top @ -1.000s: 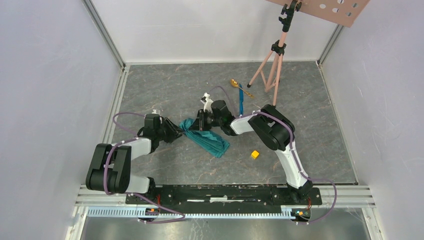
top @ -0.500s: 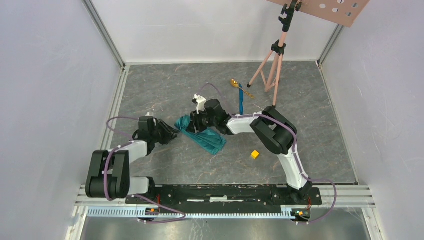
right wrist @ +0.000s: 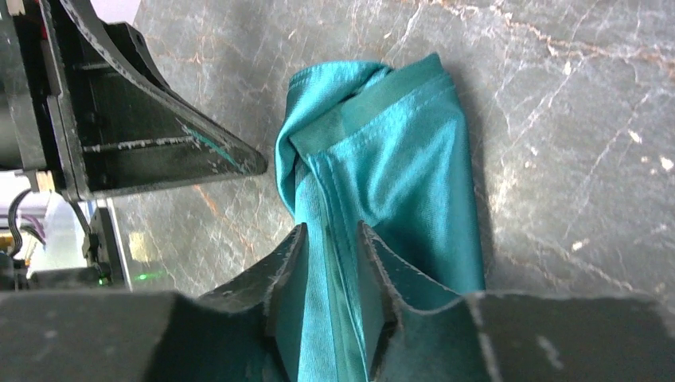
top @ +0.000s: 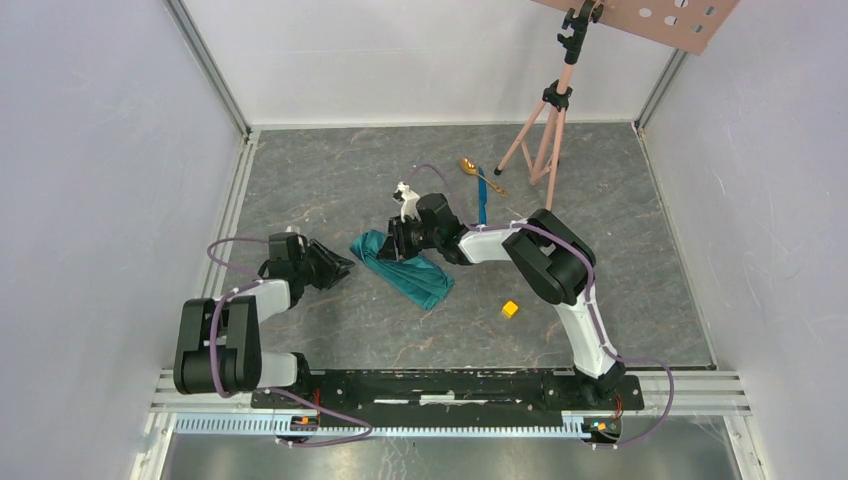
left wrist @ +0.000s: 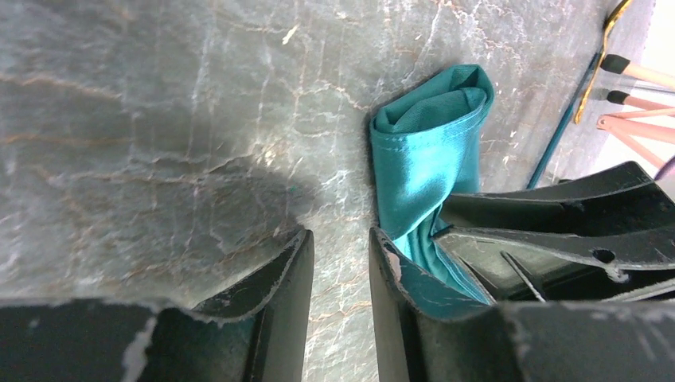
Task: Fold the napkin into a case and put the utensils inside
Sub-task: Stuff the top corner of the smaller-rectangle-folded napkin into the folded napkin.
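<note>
Grey table (top: 300, 170), napkin (top: 425, 280) partly under right gripper (top: 400, 243)

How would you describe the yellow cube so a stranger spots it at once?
Look at the grey marbled table. Between the crumpled teal napkin and the right arm lies the yellow cube. It is the only small, bright yellow block there.
</note>
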Tool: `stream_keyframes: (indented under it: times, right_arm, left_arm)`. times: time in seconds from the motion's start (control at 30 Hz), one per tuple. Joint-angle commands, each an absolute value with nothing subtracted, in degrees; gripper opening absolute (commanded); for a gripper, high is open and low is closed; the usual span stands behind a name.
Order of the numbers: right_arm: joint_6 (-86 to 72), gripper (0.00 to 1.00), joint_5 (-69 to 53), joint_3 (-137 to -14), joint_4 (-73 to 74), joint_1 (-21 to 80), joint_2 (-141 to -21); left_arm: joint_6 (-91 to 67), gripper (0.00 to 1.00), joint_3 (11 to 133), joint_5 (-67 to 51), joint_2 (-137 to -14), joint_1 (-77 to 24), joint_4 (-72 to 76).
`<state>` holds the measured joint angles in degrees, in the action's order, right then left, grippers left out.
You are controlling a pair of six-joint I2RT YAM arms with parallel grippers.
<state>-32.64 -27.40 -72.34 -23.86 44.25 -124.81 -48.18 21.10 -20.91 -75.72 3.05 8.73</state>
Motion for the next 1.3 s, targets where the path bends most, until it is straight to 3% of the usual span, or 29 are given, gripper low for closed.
stream_keyframes:
  times: [0.0,0.53,0.7,0.9,1.27]
  right_arm:
    - [-34.7,0.32,-27.4,-77.0,-25.9,44.6,-128.1]
    - [-29.0,0.29,-23.0,-85.7,-19.2,48.4,-133.5]
    - [-29.7,0.27,-24.2,-83.4,-19.9,47.3,-130.3]
    - [-31.1,0.37,-25.7,-80.5,-21.6,45.4,-126.2]
    - [-32.2,0.26,-25.4,-82.9,-22.2,45.2,-130.2]
  left_arm:
    - [-49.2,0.39,22.3,-21.9,-80.2,3.2,12.6]
    - [-51.0,0.31,25.4,-21.1,-88.3,0.9,16.4]
    - [-50.7,0.29,24.3,-20.3,-86.3,1.1,15.0]
    - [-51.1,0.31,22.6,-20.6,-82.9,2.2,13.6]
    - [-51.2,0.40,23.9,-20.0,-80.2,4.0,11.2]
